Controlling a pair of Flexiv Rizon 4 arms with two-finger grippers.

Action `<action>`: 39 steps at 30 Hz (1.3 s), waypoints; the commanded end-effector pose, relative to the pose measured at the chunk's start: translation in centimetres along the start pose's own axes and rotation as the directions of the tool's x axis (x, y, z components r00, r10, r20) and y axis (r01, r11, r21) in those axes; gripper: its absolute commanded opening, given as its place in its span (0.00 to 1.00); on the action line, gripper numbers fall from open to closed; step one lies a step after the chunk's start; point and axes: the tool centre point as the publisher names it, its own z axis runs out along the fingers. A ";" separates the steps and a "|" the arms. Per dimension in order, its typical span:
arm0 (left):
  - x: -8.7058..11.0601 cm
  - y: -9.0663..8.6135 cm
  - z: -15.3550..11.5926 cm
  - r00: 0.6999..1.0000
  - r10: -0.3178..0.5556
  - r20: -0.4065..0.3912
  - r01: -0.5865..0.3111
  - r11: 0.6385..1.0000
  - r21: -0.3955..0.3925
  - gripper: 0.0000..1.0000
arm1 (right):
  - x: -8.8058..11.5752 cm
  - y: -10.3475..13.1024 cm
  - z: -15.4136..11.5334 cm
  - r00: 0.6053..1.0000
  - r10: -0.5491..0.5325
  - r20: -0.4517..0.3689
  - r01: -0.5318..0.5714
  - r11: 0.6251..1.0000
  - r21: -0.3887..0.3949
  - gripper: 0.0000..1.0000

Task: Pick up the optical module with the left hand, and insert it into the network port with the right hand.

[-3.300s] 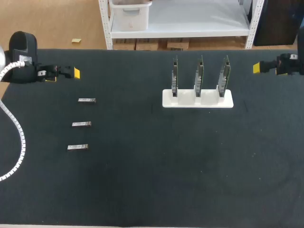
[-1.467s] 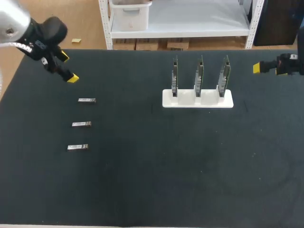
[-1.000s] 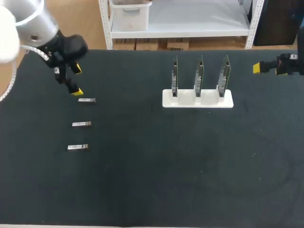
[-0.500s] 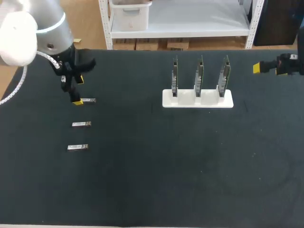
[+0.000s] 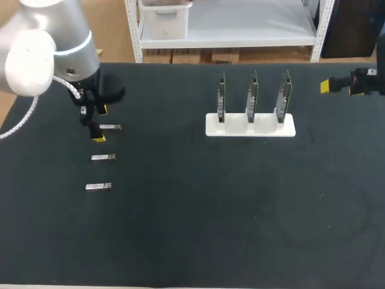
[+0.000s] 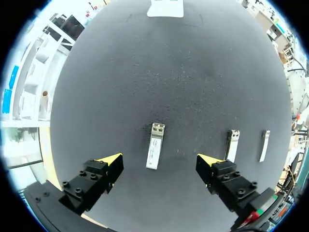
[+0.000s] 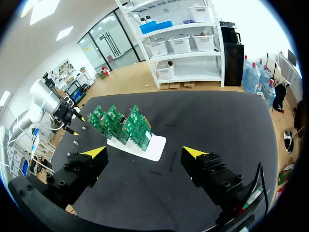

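A white stand (image 5: 250, 124) holding three upright green circuit boards (image 5: 253, 96) sits on the dark table (image 5: 210, 235). Well to the stand's left lie three small metal modules in a column. The first module (image 5: 110, 127) is level with the stand, the second module (image 5: 103, 157) lies nearer the table's front edge, and the third module (image 5: 98, 186) nearer still.

The left arm (image 5: 51, 51) comes in over the back left corner, and the left tool (image 5: 101, 124) hangs at the first module. The head view shows only its two yellow tips, one on the far side of that module and one on the near side. Whether they touch it cannot be told from there. The left wrist view settles this: the fingers stand wide apart with the first module lying flat on the table between them. The module is clear of both tips, and the other two modules lie off beside one finger. This tool holds nothing.

The right tool (image 5: 325, 86) waits to the stand's right, near the table's back edge, and one yellow tip shows from above, the other only as a thin strip. Its own wrist view shows both fingers spread wide with nothing between them and the stand ahead. The ports on the boards are probably too small to make out in any view.
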 end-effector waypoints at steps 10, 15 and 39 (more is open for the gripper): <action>0.1 0.3 1.3 0.999 -0.005 -0.033 0.006 1.000 0.019 1.00 | 0.0 0.1 0.0 1.000 0.001 0.001 -0.001 1.000 0.003 1.00; 0.3 0.3 1.4 0.999 -0.010 -0.037 0.011 1.000 0.023 1.00 | 0.0 0.1 0.0 1.000 0.001 0.001 -0.001 1.000 0.003 1.00; 0.9 0.8 1.8 0.994 -0.105 0.021 0.103 0.991 0.082 0.00 | 0.0 0.1 0.0 1.000 0.001 0.001 -0.001 1.000 0.003 1.00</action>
